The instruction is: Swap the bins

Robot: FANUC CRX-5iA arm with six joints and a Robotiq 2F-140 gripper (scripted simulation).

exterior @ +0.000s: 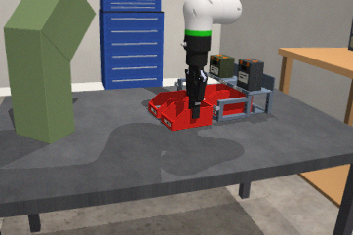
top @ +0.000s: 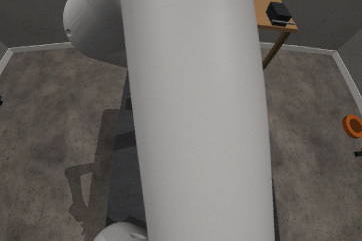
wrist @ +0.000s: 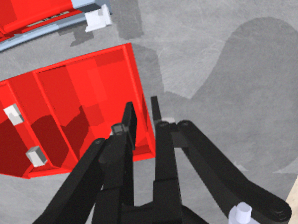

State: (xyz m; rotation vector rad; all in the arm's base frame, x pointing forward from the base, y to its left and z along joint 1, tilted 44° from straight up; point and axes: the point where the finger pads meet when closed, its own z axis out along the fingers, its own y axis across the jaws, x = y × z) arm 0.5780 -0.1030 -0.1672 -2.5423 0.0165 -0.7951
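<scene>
Near side wall runs between the fingers

From my seat, the red bin (exterior: 177,122) (wrist: 100,75) is on the table, outside the rack (exterior: 267,103) (wrist: 45,32), labelled front facing away from it. The gripper (exterior: 196,116) (wrist: 143,108) stands slightly spread, one finger inside and one outside that wall, pinching nothing that I can see. I judge the bin's long axis follows the wall towards the rack, so closing would pinch across it. I can't tell whether this bin is the loaded one
</scene>
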